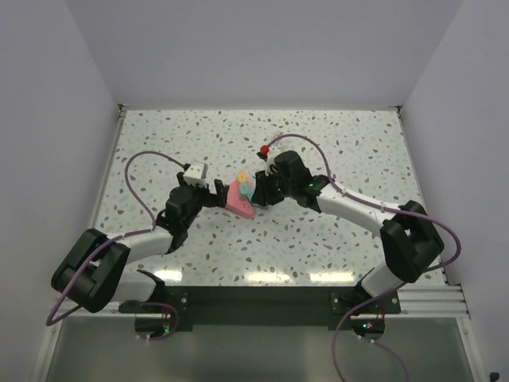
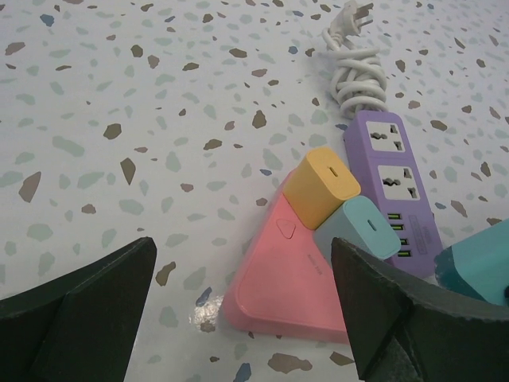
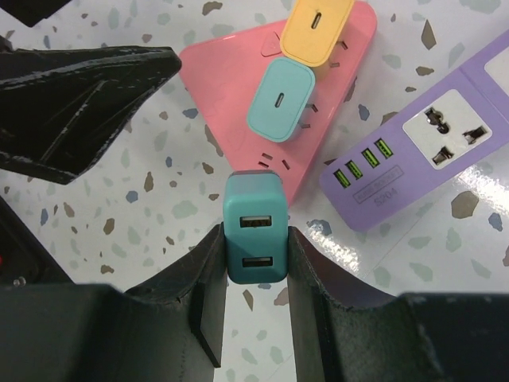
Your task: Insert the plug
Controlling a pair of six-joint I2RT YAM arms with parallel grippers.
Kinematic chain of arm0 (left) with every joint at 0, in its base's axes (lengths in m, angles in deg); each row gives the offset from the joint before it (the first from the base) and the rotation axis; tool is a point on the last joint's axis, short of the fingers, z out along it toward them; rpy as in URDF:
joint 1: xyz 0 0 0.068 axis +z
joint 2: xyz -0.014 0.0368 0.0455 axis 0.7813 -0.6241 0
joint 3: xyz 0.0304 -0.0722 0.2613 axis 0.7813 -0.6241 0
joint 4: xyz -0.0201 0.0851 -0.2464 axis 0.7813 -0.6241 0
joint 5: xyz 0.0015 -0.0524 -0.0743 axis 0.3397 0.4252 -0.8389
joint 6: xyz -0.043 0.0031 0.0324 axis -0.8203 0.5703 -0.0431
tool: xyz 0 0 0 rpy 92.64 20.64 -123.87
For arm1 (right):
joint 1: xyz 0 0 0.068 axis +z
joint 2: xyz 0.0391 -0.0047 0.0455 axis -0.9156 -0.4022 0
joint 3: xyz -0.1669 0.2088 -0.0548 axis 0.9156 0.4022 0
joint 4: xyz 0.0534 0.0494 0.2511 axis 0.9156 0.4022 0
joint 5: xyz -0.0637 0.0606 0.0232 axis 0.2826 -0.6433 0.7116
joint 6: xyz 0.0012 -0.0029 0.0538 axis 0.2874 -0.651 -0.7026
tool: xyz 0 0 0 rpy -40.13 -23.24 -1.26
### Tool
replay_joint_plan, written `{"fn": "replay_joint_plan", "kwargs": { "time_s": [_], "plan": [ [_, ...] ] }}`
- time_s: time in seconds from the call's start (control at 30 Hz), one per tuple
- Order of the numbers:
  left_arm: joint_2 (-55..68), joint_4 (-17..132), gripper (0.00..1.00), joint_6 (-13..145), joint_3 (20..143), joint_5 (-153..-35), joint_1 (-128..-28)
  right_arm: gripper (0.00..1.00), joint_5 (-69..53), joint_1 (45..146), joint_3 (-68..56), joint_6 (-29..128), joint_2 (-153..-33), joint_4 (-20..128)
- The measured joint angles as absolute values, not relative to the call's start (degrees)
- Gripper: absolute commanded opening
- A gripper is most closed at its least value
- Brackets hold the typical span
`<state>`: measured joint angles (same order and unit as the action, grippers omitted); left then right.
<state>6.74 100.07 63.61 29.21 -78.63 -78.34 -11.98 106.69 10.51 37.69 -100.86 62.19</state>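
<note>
Right gripper [image 3: 254, 237] is pinching a teal charger [image 3: 254, 215] by its sides, USB ports facing the camera. It sits just off the pointed corner of the pink power strip [image 3: 231, 79]. Left gripper [image 2: 242, 248] is spread wide with nothing in it, fingers [image 2: 95, 306] either side of the strip's opposite edge.

A yellow charger [image 3: 318, 28] and a light-blue charger [image 3: 280, 99] are already plugged into the pink strip. Free slots show just beside the light-blue one.

To do it well, I'd square the prongs to those slots, keep the charger level, push straight in, and brace the strip with the left fingers.

- Prongs are hidden behind the charger body.
- Target could instead be the purple strip [image 3: 398, 187] next to the pink strip; can't tell.
- In the top view the right arm covers most of the purple strip.
</note>
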Motion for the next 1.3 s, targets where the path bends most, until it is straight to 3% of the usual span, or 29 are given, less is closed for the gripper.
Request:
{"fn": "replay_joint_plan", "kwargs": {
  "time_s": [0.17,0.3,1.3],
  "plan": [
    [5.56,99.96,0.92,63.61,29.91,-78.04,-78.28,0.0,-11.06,107.1,9.65,36.31,-105.04,62.54],
    [4.7,99.98,0.81,63.59,30.35,-78.04,-78.12,0.0,-10.05,107.65,9.57,35.37,-106.54,62.61],
    [-4.43,99.18,0.76,63.86,34.81,-80.4,-78.06,0.0,1.09,112.41,4.19,33.23,-111.07,64.01]
  ]
}}
